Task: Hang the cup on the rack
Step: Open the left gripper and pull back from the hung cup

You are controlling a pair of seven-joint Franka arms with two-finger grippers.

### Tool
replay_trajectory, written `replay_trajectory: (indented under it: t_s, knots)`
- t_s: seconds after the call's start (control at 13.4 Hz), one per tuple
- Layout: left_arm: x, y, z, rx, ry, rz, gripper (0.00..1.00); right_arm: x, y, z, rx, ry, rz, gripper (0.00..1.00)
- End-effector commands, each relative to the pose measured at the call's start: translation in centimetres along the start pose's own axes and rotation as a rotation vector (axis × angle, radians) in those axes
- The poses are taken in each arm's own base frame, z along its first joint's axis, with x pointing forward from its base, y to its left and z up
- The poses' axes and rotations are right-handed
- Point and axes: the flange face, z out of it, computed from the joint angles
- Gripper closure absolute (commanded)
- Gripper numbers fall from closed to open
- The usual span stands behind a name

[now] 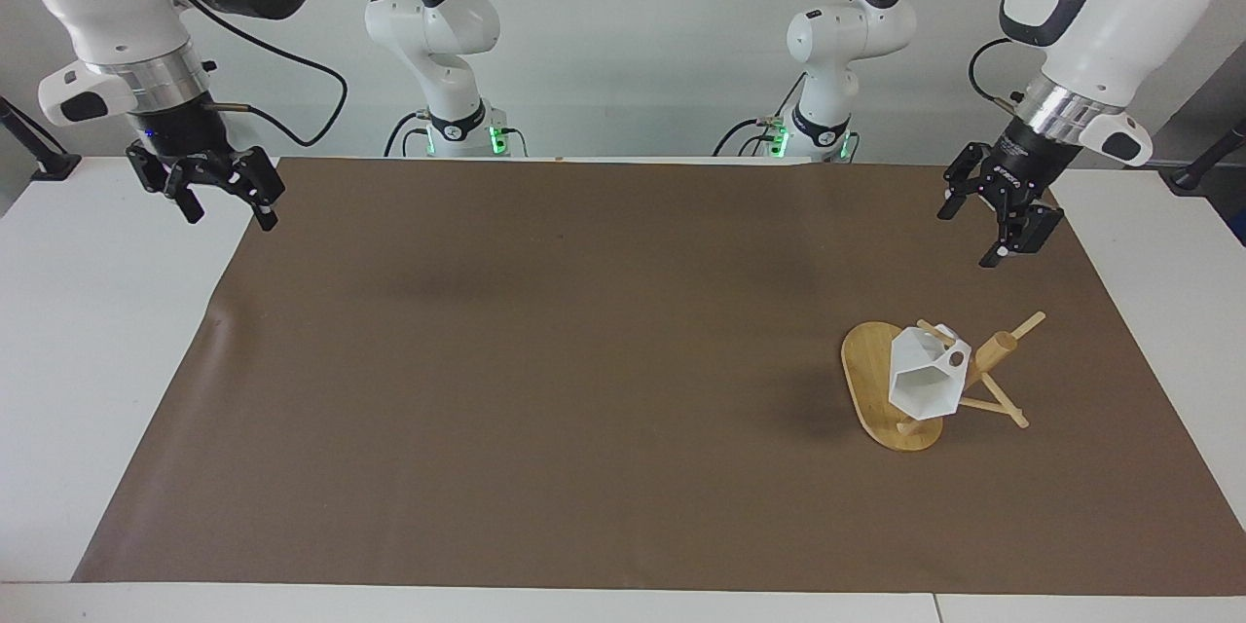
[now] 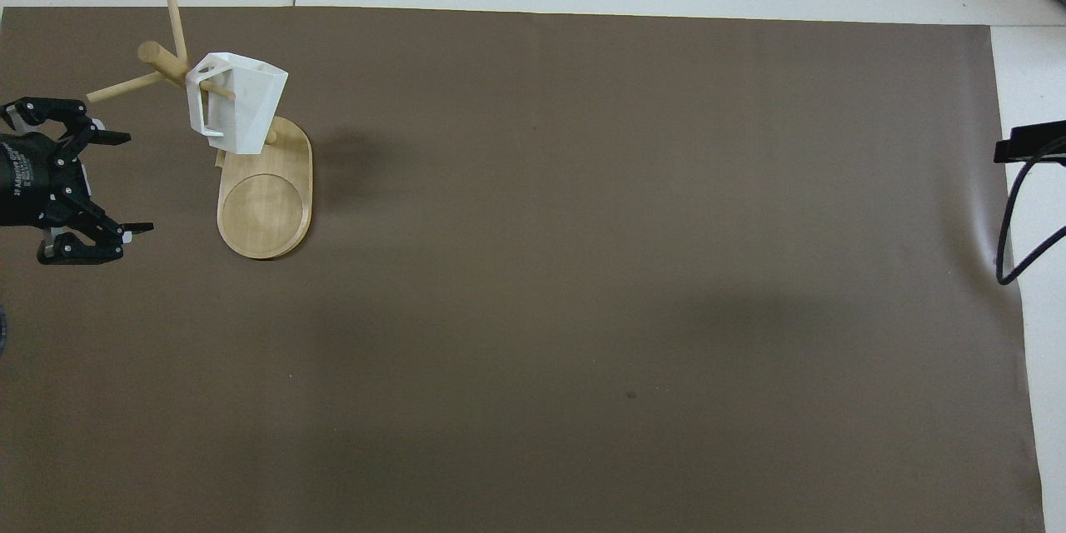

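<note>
Already the cup (image 1: 925, 380) hangs by its handle on a peg of the rack (image 1: 891, 399), near the left arm's end of the surface (image 1: 584, 389). Risk: it looks tilted and may slide off if bumped. Left gripper (image 1: 1003, 219) and right gripper (image 1: 219, 195) hover with jaws apart, empty.

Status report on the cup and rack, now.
Left gripper open, empty, raised over the mat. Right gripper open, waiting at its own end. Cup hangs on a rack peg by its handle. Nothing obstructing.
</note>
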Motion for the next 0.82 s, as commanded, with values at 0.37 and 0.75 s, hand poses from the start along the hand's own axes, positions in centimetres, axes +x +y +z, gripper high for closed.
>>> replay_trajectory:
  t_s: [0.37,0.75]
  knots:
    - [-2.5,-1.1,-1.9,0.135,0.028,0.698,0.0,-0.8,-0.6,0.3,0.004,-0.023,-0.003,0.0]
    - [-1.9,-2.6,-3.4,0.242,0.02,1.159,0.0,-0.7,-0.6,0.2,0.004,-0.021,-0.008,0.0]
